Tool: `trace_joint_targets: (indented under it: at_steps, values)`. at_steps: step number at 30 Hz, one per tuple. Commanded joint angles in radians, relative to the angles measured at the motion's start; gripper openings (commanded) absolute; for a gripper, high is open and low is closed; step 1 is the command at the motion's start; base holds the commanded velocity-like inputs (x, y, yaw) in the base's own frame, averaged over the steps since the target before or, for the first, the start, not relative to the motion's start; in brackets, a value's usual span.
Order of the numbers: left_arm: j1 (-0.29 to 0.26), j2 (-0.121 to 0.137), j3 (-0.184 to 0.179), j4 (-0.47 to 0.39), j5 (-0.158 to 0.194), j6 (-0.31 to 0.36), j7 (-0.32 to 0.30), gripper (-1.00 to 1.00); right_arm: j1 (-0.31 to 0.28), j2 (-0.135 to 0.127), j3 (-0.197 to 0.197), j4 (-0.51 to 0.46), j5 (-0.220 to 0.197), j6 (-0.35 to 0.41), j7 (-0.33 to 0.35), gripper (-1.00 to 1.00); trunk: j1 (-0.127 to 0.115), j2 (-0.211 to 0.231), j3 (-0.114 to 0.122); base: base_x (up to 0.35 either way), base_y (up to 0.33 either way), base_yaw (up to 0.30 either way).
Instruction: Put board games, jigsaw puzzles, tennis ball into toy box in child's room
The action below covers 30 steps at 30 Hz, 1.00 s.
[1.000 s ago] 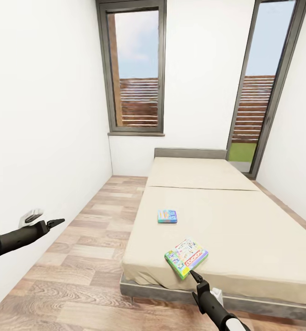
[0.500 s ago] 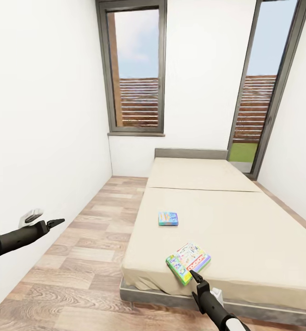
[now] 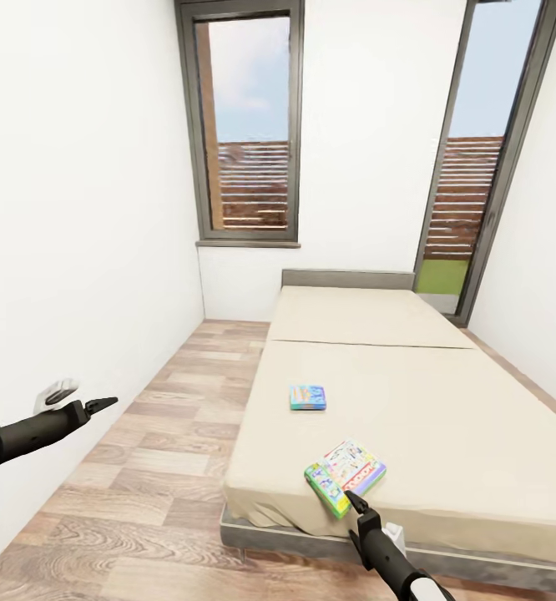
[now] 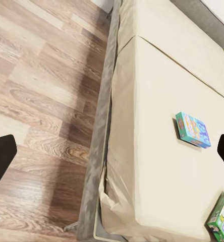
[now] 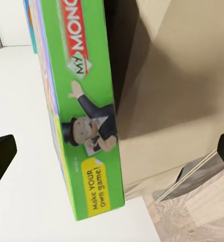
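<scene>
Wood-plank floor [image 3: 144,501] fills the lower left of the head view, where the left gripper [image 3: 103,404] hangs beside the white wall, jaws spread in its wrist view. At bottom centre the right gripper [image 3: 353,502], jaws spread, is near the green-edged board game [image 3: 345,476] at the bed's [image 3: 445,417] near edge. Farther up lies a blue board game [image 3: 307,397].

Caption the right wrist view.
Green board game lies at the beige bed edge, between the open right gripper's fingertips.
</scene>
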<state>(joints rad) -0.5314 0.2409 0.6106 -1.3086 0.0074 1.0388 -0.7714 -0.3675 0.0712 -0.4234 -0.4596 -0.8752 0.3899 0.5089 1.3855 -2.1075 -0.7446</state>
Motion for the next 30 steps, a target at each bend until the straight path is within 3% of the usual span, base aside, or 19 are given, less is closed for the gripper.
trace_joint_targets:
  at_steps: [1, 30]
  values:
    - [-0.001, 0.0, 0.001, 0.0, 0.0, 0.007, -0.003, 1.0, -0.001, 0.001, -0.006, -0.001, -0.006, 0.009, 0.0, 1.0, 0.0, 0.0, -0.001, 0.0, 0.109, 0.0]
    - [-0.001, 0.0, 0.001, 0.0, 0.0, 0.007, -0.003, 1.0, -0.001, 0.001, -0.006, -0.001, -0.005, 0.009, -0.002, 1.0, 0.0, 0.0, -0.001, 0.02, 0.023, 0.0]
